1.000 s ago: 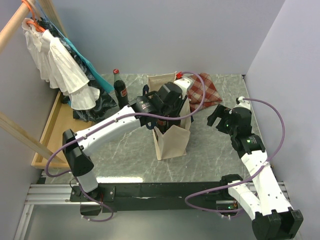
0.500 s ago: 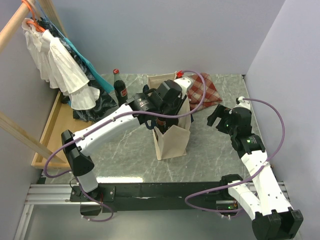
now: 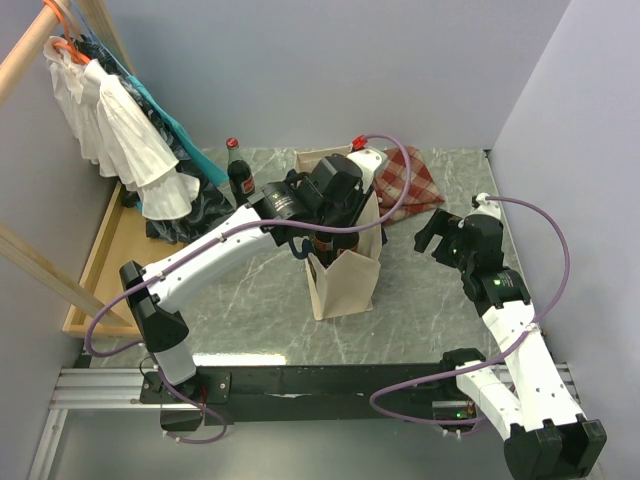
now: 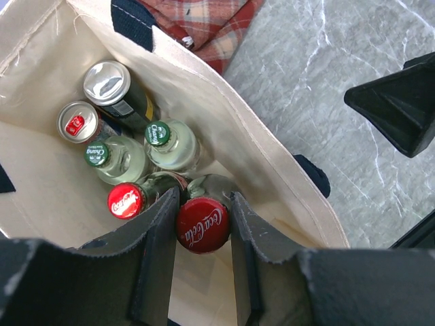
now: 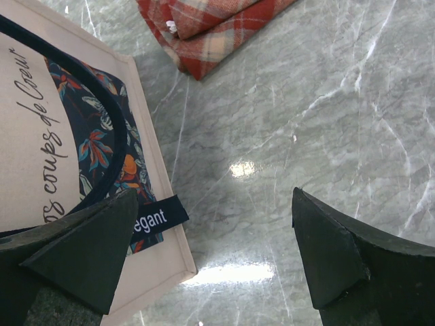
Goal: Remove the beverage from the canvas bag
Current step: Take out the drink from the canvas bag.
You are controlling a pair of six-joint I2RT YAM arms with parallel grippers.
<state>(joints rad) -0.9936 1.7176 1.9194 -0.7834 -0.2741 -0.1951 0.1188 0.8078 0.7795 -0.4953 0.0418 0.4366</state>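
Note:
The cream canvas bag stands open in the middle of the table. Over its mouth, my left gripper is shut on the neck of a glass cola bottle with a red cap, which sits between the two fingers. In the top view this gripper hangs over the bag's opening. Inside the bag stand two cans, two green-capped bottles and another red-capped bottle. My right gripper is open over bare marble, just right of the bag's printed side.
A cola bottle stands on the table at the back left. A folded red checked cloth lies behind the bag to the right. Clothes hang from a rack on the left, above a wooden tray.
My left gripper, still holding the bottle, has risen slightly. The right arm has not moved.

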